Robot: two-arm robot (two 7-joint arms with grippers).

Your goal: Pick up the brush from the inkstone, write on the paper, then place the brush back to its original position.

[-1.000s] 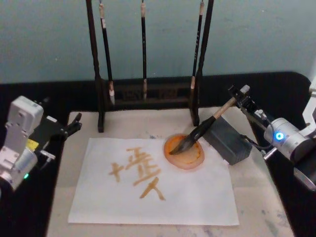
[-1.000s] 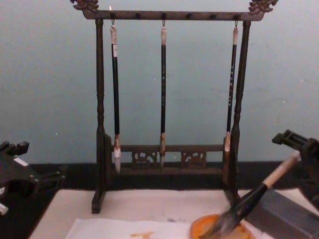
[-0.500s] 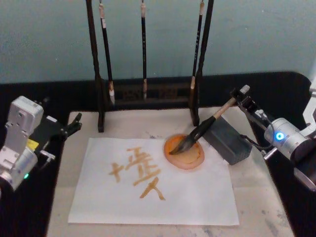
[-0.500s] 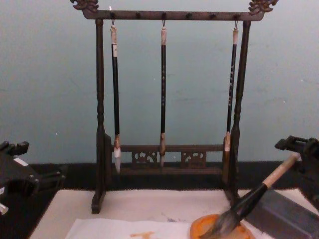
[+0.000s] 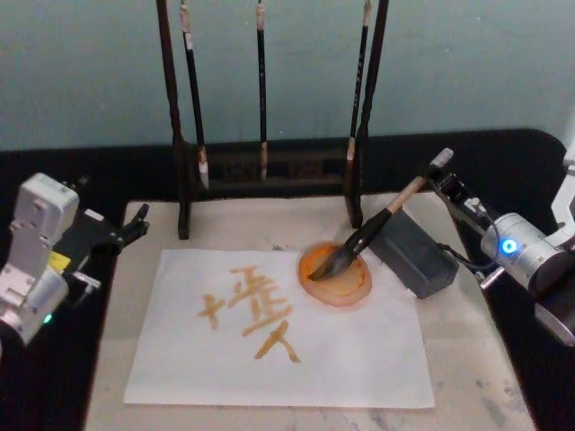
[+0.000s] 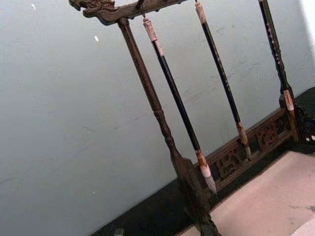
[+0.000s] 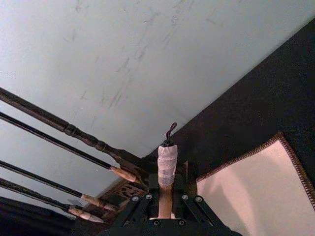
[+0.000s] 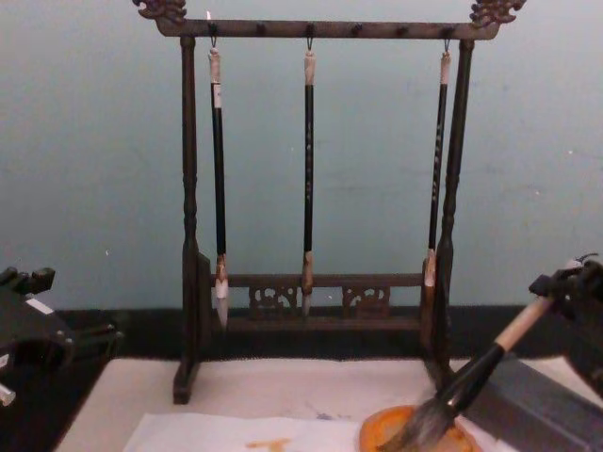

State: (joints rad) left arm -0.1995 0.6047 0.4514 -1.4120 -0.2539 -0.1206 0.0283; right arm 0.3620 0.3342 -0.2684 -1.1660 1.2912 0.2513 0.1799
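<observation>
One brush (image 5: 379, 220) top inside closing right hand (image 5: 446, 182)

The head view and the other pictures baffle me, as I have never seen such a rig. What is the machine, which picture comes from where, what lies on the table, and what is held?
It is a robot with two arms, each ending in a gripper. The head view looks down from the robot's head. The chest view looks across the table from lower down. Each wrist view rides on one arm.

On an off-white mat lies the paper, bearing orange characters. At its far right corner sits the inkstone, a small orange dish. The brush rests with its tuft in that dish, its handle leaning on a grey block. Behind stands a rack with three thin brushes.

The right gripper is at the brush's top end, closing its grip on it. The left gripper is parked at the table's left edge.
</observation>
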